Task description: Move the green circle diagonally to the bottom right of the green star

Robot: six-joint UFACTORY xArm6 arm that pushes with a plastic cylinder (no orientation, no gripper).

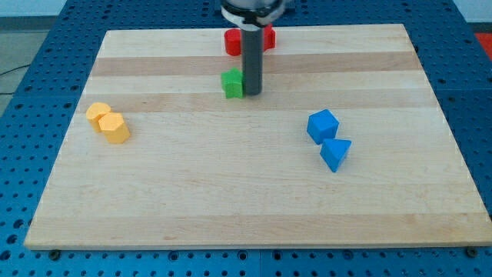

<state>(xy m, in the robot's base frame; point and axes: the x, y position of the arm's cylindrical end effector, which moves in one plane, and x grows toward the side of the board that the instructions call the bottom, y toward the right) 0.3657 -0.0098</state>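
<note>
One green block sits near the top middle of the board. Its shape is unclear, since the rod covers its right side. My tip rests on the board right against the green block's right side. No second green block shows in the view. The rod rises straight up to the view's top edge.
A red block lies behind the rod near the board's top edge, partly hidden. Two yellow blocks touch each other at the left. A blue cube and a blue triangular block sit together at the right.
</note>
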